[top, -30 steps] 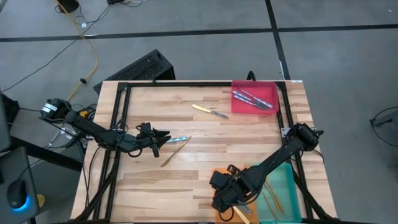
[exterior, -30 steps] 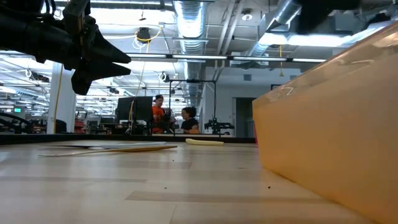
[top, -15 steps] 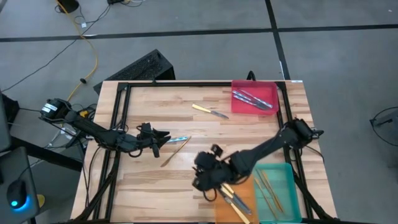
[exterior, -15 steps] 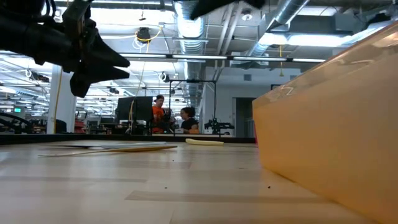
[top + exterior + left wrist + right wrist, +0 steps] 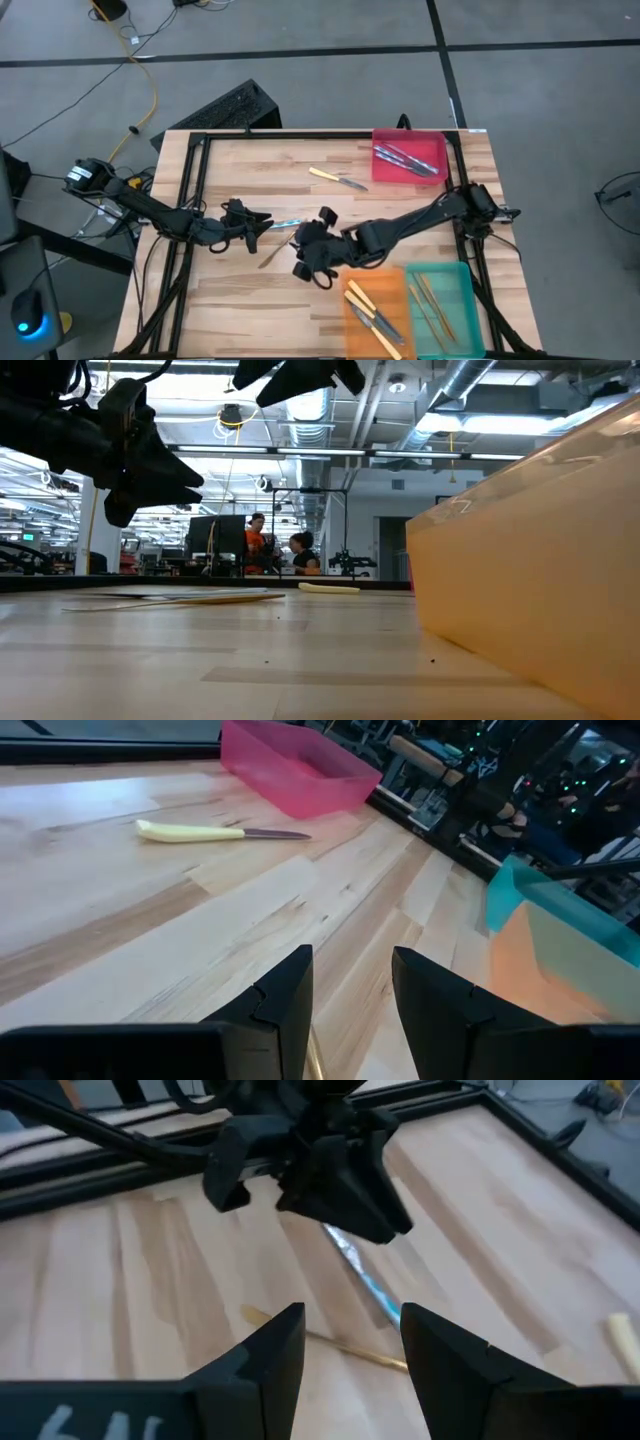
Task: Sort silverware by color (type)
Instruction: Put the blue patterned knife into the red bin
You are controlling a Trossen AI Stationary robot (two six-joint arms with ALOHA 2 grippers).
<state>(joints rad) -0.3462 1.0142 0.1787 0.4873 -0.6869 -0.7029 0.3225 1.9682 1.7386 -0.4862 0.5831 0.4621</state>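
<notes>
Tan wooden utensil and blue-handled piece lie touching; right gripper parted, empty; left gripper parted, empty. One piece to be pinched singly, neighbour undisturbed.

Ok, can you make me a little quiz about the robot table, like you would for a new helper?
1. True or false: the red tray holds yellow-handled pieces.
2. Which tray holds the wood-coloured utensils? A orange, B teal, C red.
3. What lies alone on the table near the red tray?

Key: 1 false, they are blue-handled silverware. 2 B, the teal tray. 3 A yellow-handled knife.
</notes>
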